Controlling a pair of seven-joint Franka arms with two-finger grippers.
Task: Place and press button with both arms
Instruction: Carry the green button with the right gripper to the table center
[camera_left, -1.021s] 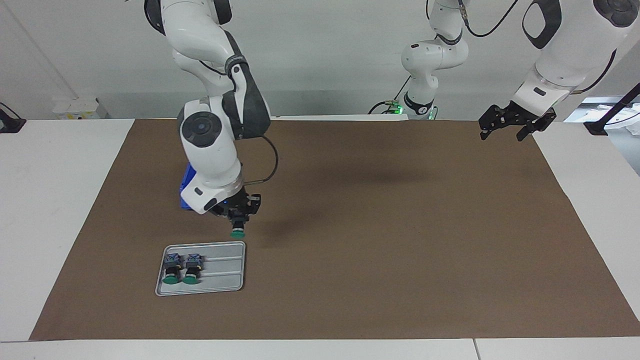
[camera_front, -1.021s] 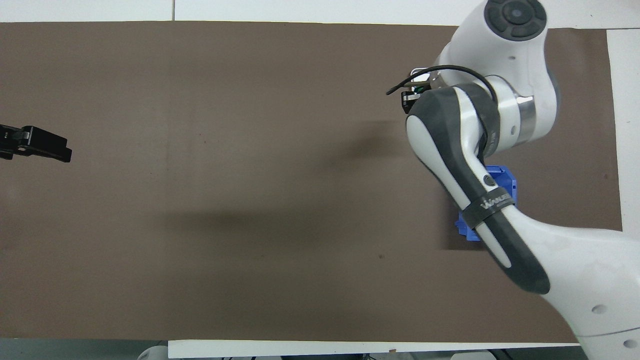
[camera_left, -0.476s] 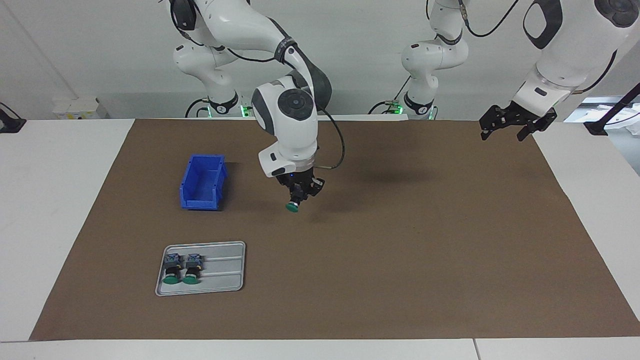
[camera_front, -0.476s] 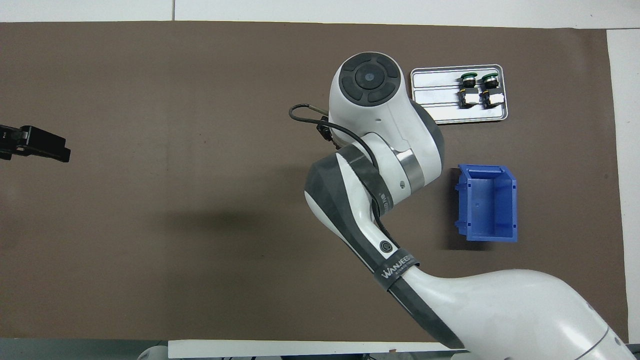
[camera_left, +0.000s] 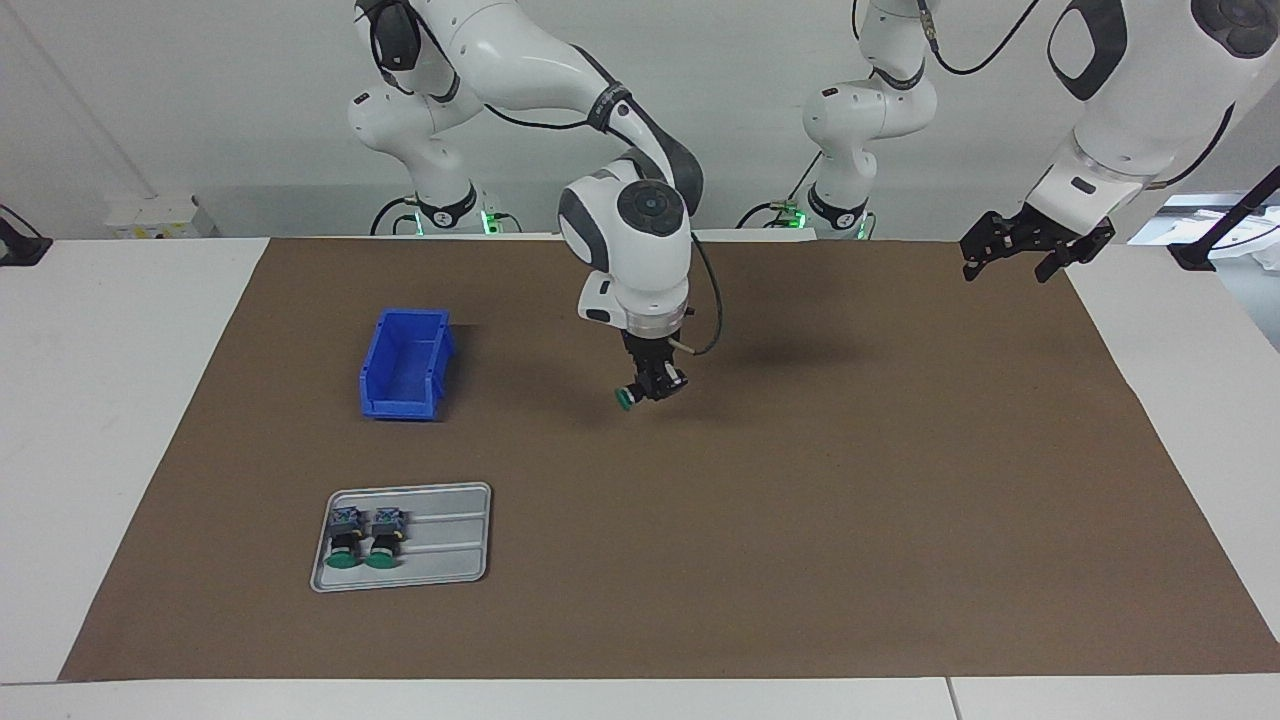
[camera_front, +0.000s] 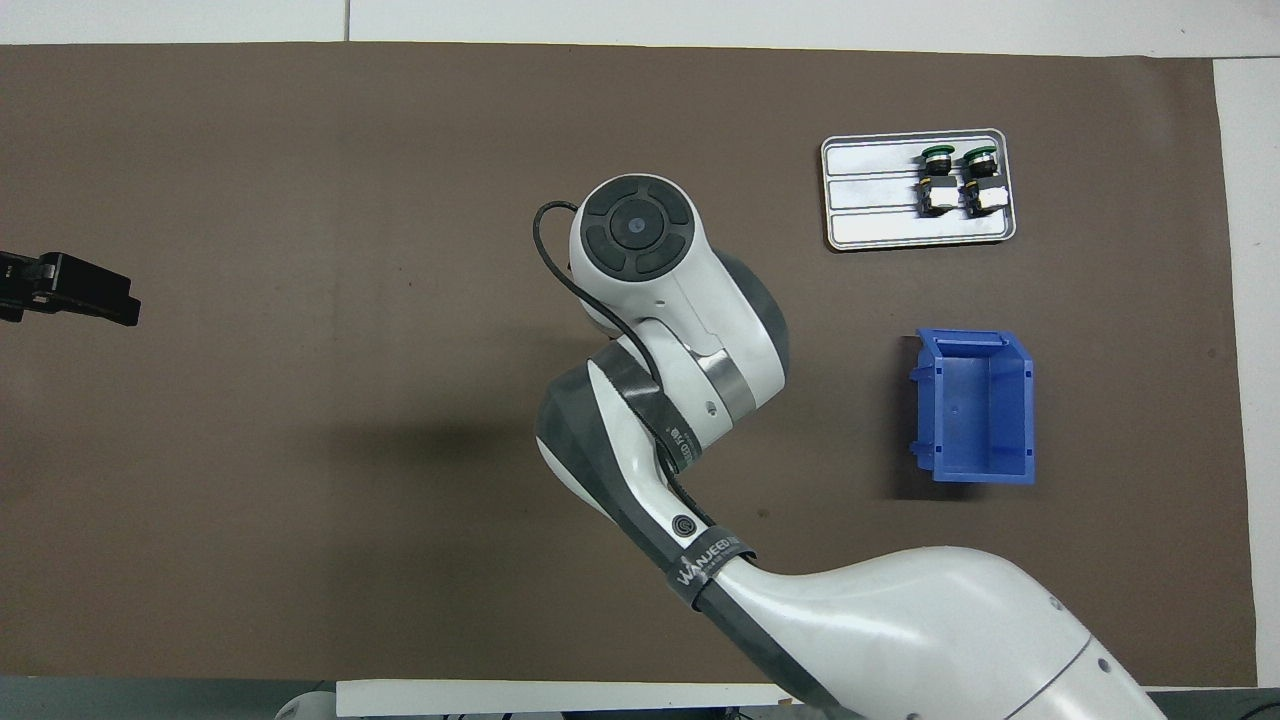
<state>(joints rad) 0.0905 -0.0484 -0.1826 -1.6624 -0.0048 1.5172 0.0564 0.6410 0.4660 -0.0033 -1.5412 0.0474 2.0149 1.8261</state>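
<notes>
My right gripper (camera_left: 652, 385) hangs over the middle of the brown mat (camera_left: 800, 480), shut on a button (camera_left: 630, 396) whose green cap tilts sideways and down. In the overhead view the right arm's wrist hides that gripper and the button. Two more green-capped buttons (camera_left: 362, 537) (camera_front: 958, 180) lie side by side in the grey tray (camera_left: 450, 535) (camera_front: 870, 200). My left gripper (camera_left: 1015, 252) waits open in the air over the mat's edge at the left arm's end; its tip (camera_front: 70, 288) shows at the overhead view's edge.
A blue bin (camera_left: 405, 365) (camera_front: 975, 405) stands on the mat toward the right arm's end, nearer to the robots than the tray. White table (camera_left: 100, 400) surrounds the mat.
My right gripper has carried the button away from the tray to over the mat's middle, and the button has tilted. The left arm has stayed still.
</notes>
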